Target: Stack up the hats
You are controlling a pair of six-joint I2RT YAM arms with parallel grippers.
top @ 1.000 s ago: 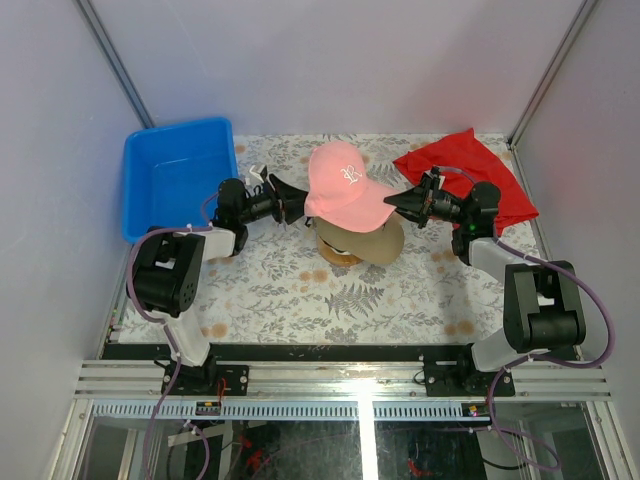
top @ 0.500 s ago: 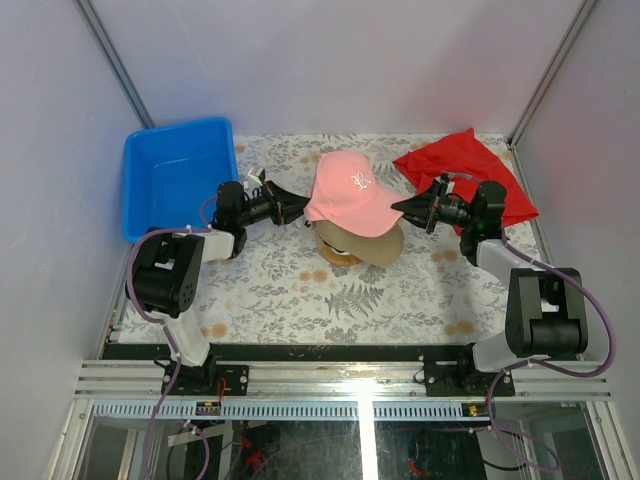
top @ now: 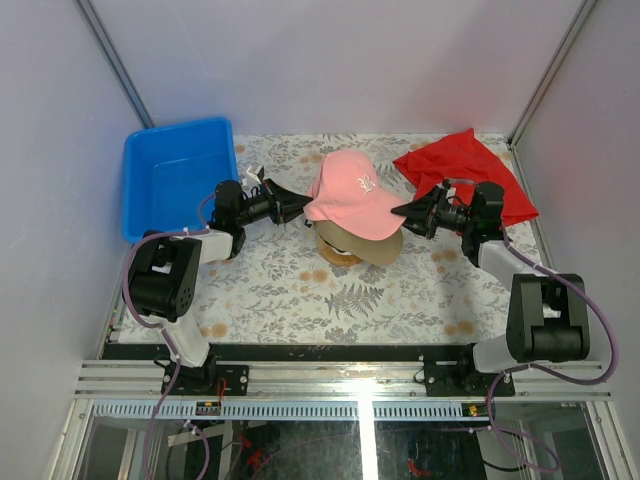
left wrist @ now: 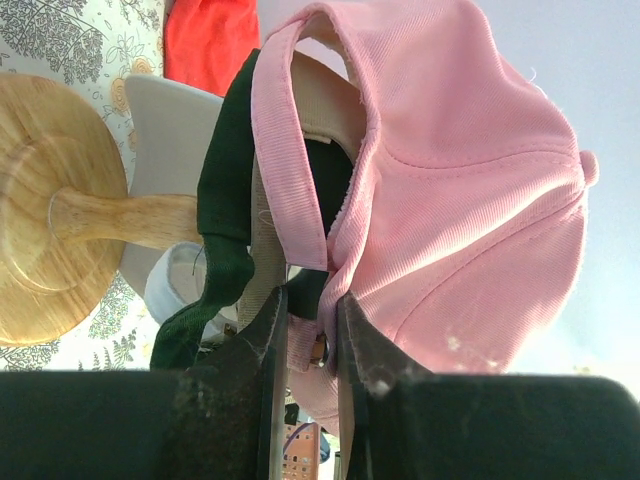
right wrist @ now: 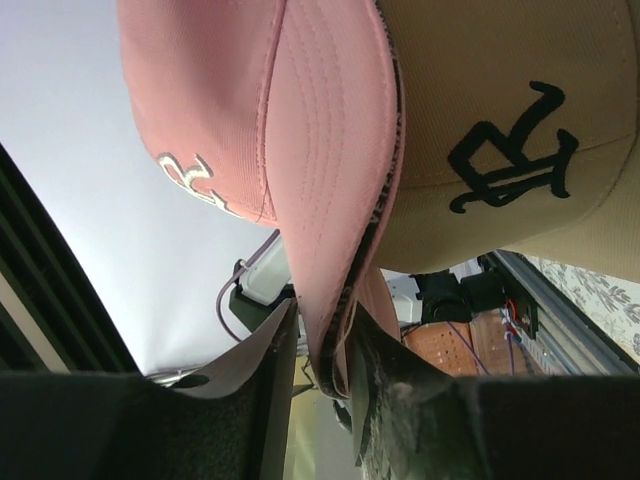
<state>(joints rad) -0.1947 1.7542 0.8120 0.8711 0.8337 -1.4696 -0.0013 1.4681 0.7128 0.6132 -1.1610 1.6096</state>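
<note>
Pink cap (top: 352, 190) sits on top of a pile of hats at the middle of the bench (top: 300, 300), with its crown up and its small white mark facing the camera overhead. Beneath it a tan cap (top: 378, 247) shows, and under that the round base of a wooden stand (top: 338, 257). The left wrist camera also shows a dark green cap (left wrist: 225, 200) and a pale brim (left wrist: 170, 125) tucked inside the pile around the stand's stem.

The pink cap's long axis runs left to right: back strap to the left, brim to the right and slightly near. One arm reaches in at each end, about equally close. The left arm's fingers (left wrist: 250, 390) are clenched on the pink back strap. The right arm's fingers (right wrist: 400, 400) sit on either side of the brim's edge, but whether they are pressing it or have loosened cannot be told.

Judging by how the hats lie, all four appear stacked. What seems to remain is for each arm to let go and draw straight outward along the cap's axis, left arm leftward, right arm rightward, so the pile is not dragged sideways.

A red cloth (top: 465, 170) lies at the far right and a blue bin (top: 175, 185) at the far left.
</note>
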